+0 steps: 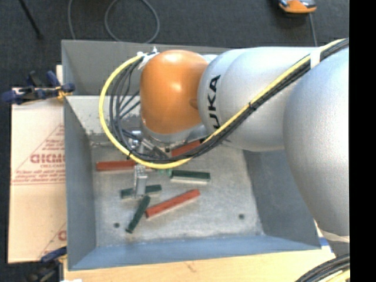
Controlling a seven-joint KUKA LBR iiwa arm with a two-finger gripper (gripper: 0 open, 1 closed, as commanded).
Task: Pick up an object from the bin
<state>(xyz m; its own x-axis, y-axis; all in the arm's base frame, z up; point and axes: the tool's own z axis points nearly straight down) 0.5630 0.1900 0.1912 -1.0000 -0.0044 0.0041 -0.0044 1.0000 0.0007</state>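
red stick [115, 165]: lies at the far left of the bin [79, 175] floor, apart from the others. gripper [140, 184]: hangs low beneath the orange wrist cover [170, 93], its tip at a short dark green stick [148, 190] left of the floor's middle, the likely thing to be picked. whether the jaws stand apart or together cannot be told, and nothing is seen between them. longer dark green stick [137, 214]: slants nearward, its far end touching or just beside the short one. a closing grip may catch both or knock one askew. second red stick [173, 203] and green stick with a pale edge [191, 177]: lie close on the right, leaving little room. the sticks are thin and lie flat, so a grip may slide off, or the tip may press on the floor.
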